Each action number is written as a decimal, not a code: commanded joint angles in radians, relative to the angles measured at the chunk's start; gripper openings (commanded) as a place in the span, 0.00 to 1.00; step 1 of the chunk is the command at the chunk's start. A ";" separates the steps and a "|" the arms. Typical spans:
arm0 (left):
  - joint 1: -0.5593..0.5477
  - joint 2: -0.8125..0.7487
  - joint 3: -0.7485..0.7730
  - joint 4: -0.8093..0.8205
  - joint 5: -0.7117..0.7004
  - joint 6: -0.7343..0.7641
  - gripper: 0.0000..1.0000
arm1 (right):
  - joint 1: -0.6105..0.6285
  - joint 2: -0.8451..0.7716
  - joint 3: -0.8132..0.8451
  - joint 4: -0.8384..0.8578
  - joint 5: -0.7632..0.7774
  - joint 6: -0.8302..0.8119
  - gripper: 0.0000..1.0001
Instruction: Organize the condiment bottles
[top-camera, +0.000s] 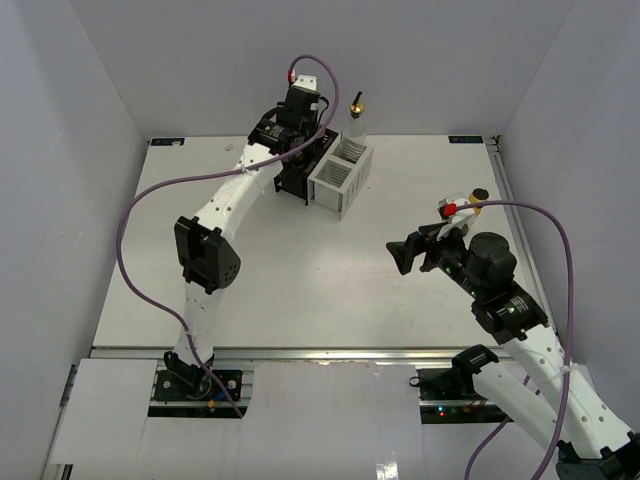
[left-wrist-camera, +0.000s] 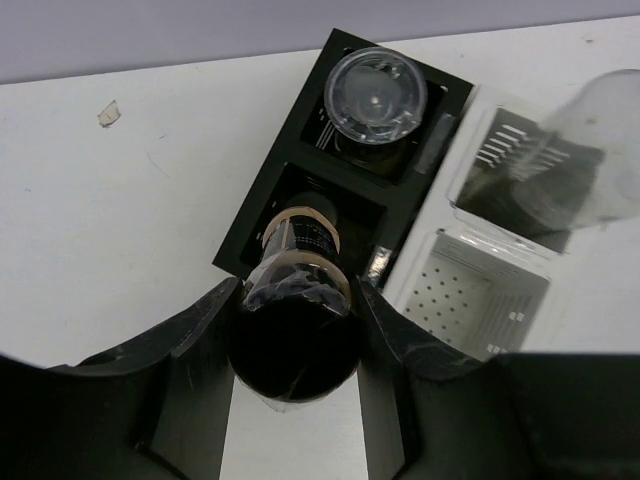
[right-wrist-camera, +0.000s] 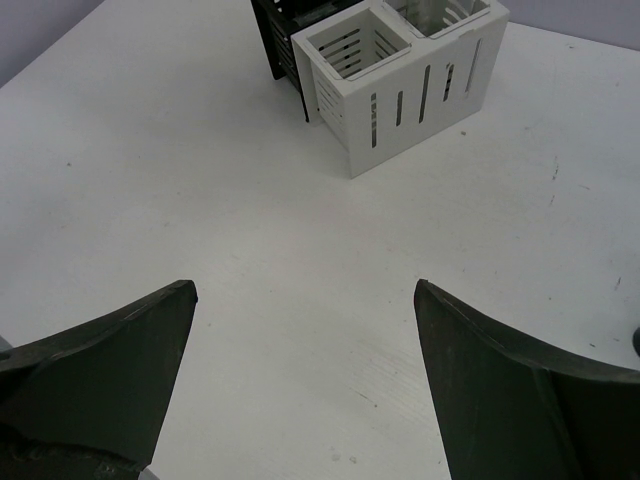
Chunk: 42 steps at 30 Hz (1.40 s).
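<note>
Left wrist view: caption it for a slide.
Left fingers grip a dark bottle at the black rack's nearer compartment.

no readable text, no legible labels, no numbers

My left arm stretches far toward the back of the table with its wrist tipped down. The left gripper is clamped on a dark jar, a finger on each side. My right arm is folded nearer me. The right gripper points toward the middle, jaws spread wide, holding nothing.
</note>
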<state>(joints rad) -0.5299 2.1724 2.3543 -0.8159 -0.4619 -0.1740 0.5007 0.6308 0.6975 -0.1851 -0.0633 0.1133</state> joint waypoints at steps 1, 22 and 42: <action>0.040 -0.042 -0.009 0.077 0.025 0.027 0.00 | 0.004 -0.035 0.023 0.035 -0.016 -0.015 0.96; 0.053 -0.036 -0.126 0.091 0.089 0.019 0.00 | 0.004 -0.025 0.004 0.046 -0.009 -0.015 0.96; 0.053 0.032 -0.090 0.106 0.057 0.057 0.37 | 0.004 -0.039 0.005 0.036 0.000 -0.016 0.96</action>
<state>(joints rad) -0.4751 2.1915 2.2284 -0.7380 -0.3916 -0.1300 0.5007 0.6075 0.6971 -0.1837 -0.0738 0.1037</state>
